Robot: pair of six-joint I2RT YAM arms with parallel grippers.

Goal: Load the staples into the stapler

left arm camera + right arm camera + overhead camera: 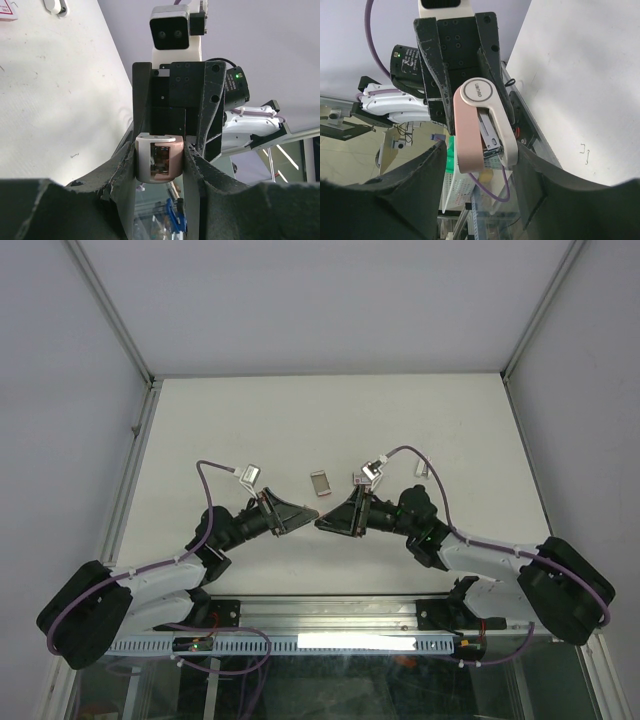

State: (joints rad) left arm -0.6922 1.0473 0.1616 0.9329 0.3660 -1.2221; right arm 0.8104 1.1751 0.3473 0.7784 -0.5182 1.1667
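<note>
The white tabletop [300, 420], faintly scuffed, carries a small flat staple box [322, 484] lying near its middle, a small white piece [421, 470] well apart to the right of it, and a few tiny bent wire bits [585, 151] lying loose.

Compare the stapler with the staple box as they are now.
Pose: the stapler is held clear of the table, clamped in the left end effector; the staple box lies flat on the table, untouched.
Shape: the stapler is two halves hinged at a rounded end; the staple box is a flat rectangle.
Colour: the stapler is half pink, half white; the staple box looks pale grey from above.
Both are small.
</note>
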